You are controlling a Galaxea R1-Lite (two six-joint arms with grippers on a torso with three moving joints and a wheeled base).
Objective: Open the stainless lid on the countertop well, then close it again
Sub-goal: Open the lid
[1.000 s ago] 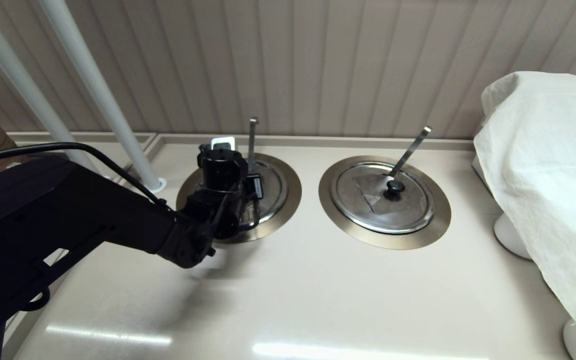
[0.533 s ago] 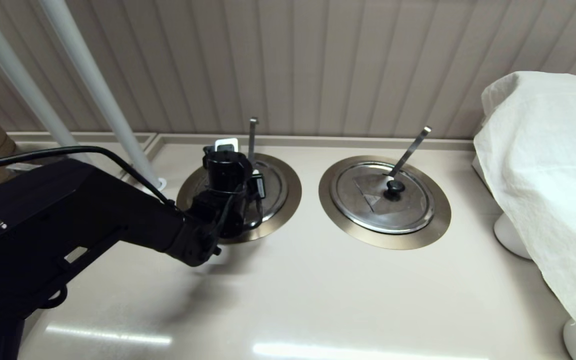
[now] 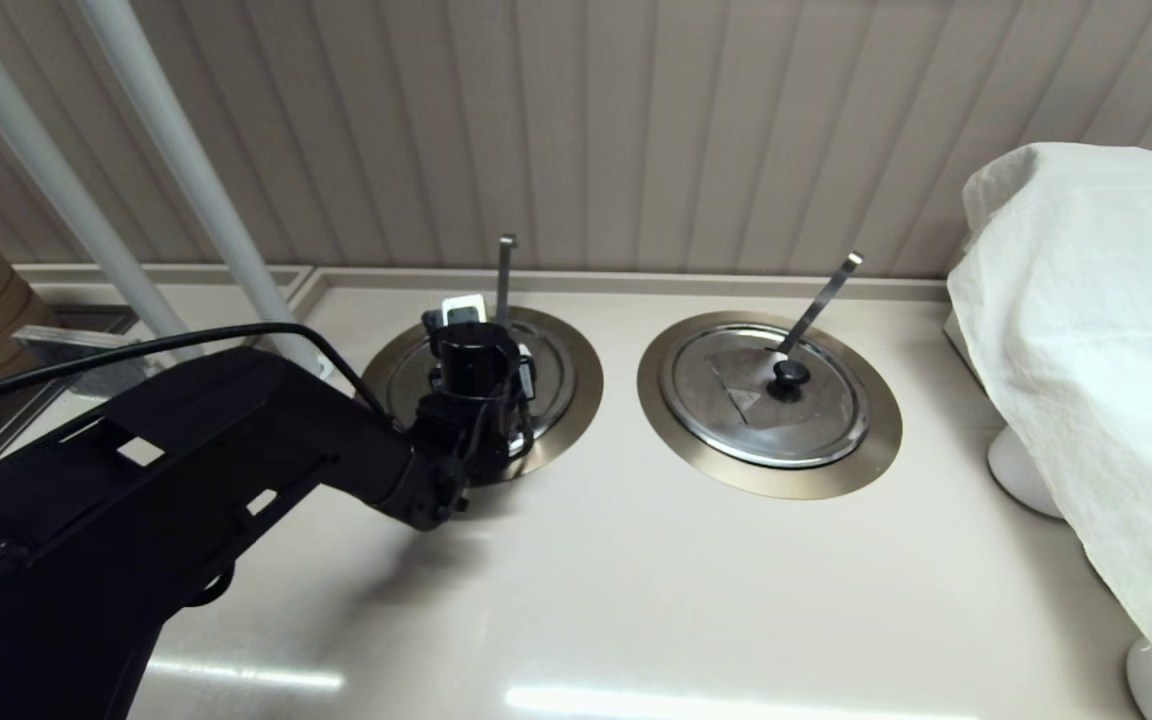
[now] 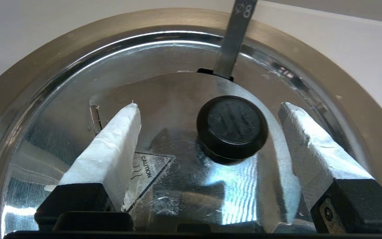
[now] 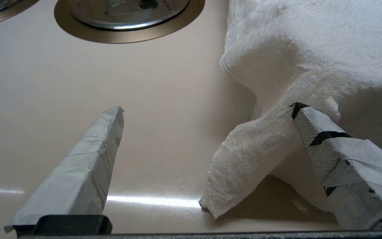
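Centrally in the head view, left tool (image 3: 481, 345) over the lid (image 3: 551, 372), which sits flat and closed in the well (image 3: 581, 395), left of centre on the desk (image 3: 636, 600). Left wrist view: taped fingers (image 4: 111, 146) spread wide, holding nothing, one on each side of the black knob (image 4: 232, 127), neither touching it; knob nearer the finger at frame right. Straight handle (image 4: 234, 39) upright through a notch in the lid's edge, at top centre of that frame. Triangular caution mark (image 4: 146, 174) on the flap, lower left of the knob. Twin lid (image 3: 766, 395) with slanted handle (image 3: 821, 300) right of centre in the head view, also closed. White cloth (image 3: 1096, 350) draped at far right. Right tool (image 5: 207, 159) seen only in the right wrist view, low over the desk, fingers well apart and empty, one fingertip (image 5: 310, 122) against the cloth's hanging edge. Two white poles (image 3: 186, 180) slanting at upper left.
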